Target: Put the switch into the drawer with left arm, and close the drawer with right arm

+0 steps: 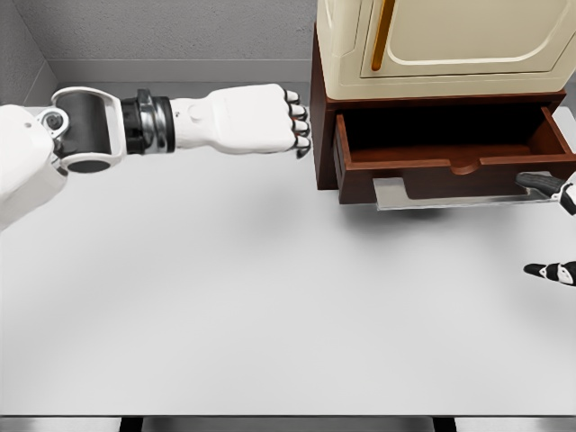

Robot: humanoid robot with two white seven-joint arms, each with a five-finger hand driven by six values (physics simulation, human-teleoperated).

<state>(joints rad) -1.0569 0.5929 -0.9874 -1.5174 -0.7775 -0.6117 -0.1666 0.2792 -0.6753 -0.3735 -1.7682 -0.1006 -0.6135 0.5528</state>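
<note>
Beside the open drawer [450, 144], left hand [292, 121] curled, unlabelled.

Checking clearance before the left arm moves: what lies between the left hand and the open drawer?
In the head view, nothing: only a narrow gap and the cabinet's side separate the left hand from the open drawer. No switch is visible.

no readable text, labels or numbers anywhere

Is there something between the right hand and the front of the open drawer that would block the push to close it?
Nothing visible blocks it. The right hand shows only as fingertips at the right edge, just beside the drawer front, with bare table around them. The switch itself cannot be seen in this view.
</note>
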